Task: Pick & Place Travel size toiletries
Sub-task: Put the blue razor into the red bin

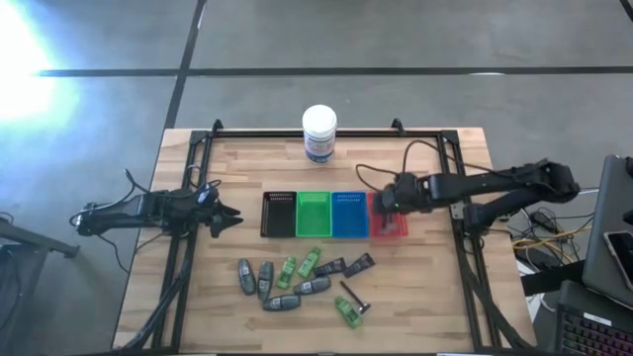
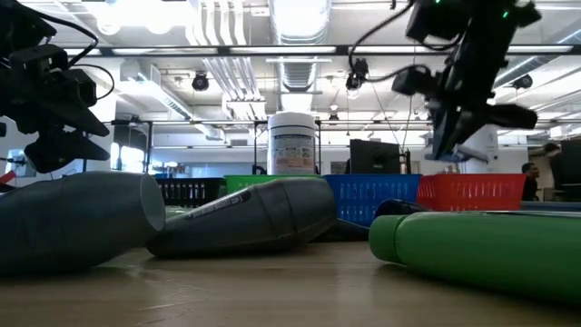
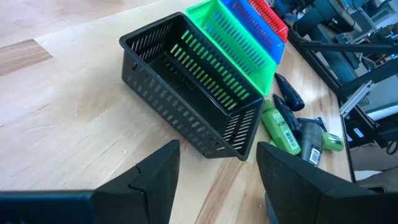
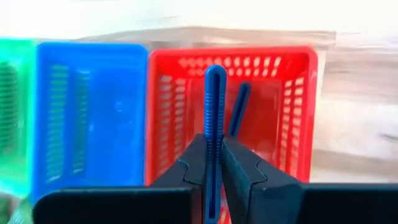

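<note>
Blue razor (image 4: pixel 214 118) (R end effector (image 4: pixel 214 171)) lengthwise over red bin (image 4: pixel 298 106)

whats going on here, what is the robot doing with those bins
The right end effector is shut on a thin blue stick-like item, holding it over the red bin, where a similar blue piece already lies. The left end effector is open, waiting beside the black bin, which looks empty. Most of the toiletries lie loose on the table in front of the four bins.
</note>
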Available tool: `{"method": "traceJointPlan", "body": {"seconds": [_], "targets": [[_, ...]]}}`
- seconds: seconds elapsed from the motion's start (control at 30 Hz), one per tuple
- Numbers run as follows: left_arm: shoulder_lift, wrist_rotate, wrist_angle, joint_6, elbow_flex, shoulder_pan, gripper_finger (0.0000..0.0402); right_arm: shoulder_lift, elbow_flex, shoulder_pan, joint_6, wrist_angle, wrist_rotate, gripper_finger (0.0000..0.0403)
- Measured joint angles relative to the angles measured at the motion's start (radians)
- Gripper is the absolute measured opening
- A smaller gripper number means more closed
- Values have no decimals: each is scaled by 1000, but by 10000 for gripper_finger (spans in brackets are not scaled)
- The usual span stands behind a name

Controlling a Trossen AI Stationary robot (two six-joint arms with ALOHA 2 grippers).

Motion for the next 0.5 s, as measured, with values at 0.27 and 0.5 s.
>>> {"method": "traceJointPlan", "body": {"seconds": [0.27, 0.5], "targets": [[0, 0, 0, 0, 0, 0, 218, 98, -35, -51, -73, 53, -42, 32], [0, 0, 0, 0, 0, 0, 218, 193, -33, -44, -73, 54, -65, 109]]}}
